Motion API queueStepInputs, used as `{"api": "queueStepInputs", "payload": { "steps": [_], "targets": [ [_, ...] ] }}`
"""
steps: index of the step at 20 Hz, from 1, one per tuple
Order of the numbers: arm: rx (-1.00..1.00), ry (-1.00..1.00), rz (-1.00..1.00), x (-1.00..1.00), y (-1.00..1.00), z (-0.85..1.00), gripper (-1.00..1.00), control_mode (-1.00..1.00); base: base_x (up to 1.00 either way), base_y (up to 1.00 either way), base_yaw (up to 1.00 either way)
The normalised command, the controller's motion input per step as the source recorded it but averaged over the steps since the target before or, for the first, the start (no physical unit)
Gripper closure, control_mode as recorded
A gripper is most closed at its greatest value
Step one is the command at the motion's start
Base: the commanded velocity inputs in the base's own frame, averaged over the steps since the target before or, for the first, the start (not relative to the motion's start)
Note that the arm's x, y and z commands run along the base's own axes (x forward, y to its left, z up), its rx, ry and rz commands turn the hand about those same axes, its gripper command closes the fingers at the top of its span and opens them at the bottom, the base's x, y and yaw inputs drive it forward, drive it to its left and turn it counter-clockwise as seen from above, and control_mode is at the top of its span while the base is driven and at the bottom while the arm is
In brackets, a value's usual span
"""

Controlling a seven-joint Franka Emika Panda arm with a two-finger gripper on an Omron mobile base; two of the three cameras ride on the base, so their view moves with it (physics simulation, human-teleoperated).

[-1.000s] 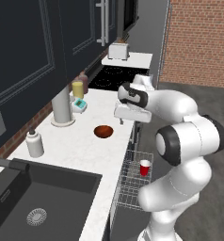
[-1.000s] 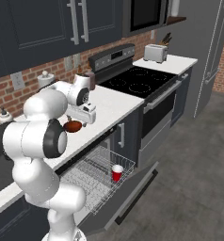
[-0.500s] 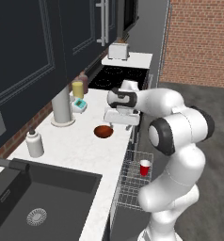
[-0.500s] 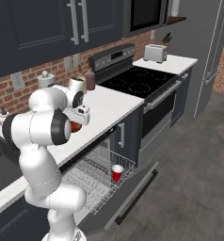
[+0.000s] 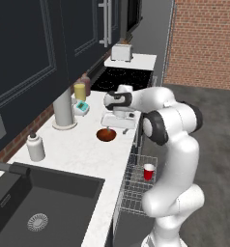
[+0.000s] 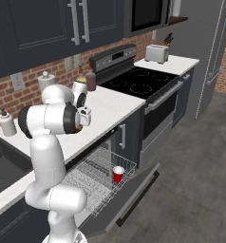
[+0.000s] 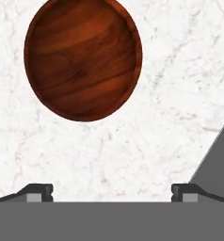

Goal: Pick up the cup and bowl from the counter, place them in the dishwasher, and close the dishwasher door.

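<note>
bowl (image 7: 83, 59): sits on the tabletop (image 7: 170, 94), ahead of my end effector (image 7: 112, 192) and off to the left in the hand view, not yet between the tips.
end effector: my fingers (image 7: 38, 192) are spread wide with nothing between them, hovering just above the stone; in the left base view it (image 5: 118, 120) hangs over the bowl (image 5: 106, 135) near the tabletop's front edge.
axis: the bowl is round, so it has no long axis to line up with; i judge the grip must take the rim.
next move: i judge i need to shift toward the bowl's near rim, then lower so one finger goes inside and one outside.
cup (image 6: 118, 173): already standing upright in the rack (image 6: 93, 176) of the dishwasher.
door (image 6: 129, 197): down and open, not yet closed.
writing: none that i can read on anything here.
</note>
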Motion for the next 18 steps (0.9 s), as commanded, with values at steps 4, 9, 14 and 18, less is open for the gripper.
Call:
{"api": "queueStepInputs", "payload": {
  "steps": [4, 9, 14, 18],
  "targets": [
    [0.01, 0.00, 0.04, 0.46, 0.00, -0.32, -1.00, -1.00, 0.00, 0.00, 0.00],
    [0.00, 0.00, 0.04, 0.35, 0.00, -0.29, -1.00, -1.00, 0.00, 0.00, 0.00],
    [0.00, -0.04, 0.01, 0.10, 0.01, -0.32, -1.00, -1.00, 0.00, 0.00, 0.00],
    [0.00, -0.07, 0.00, 0.03, 0.00, -0.31, -1.00, -1.00, 0.00, 0.00, 0.00]
  ]
}}
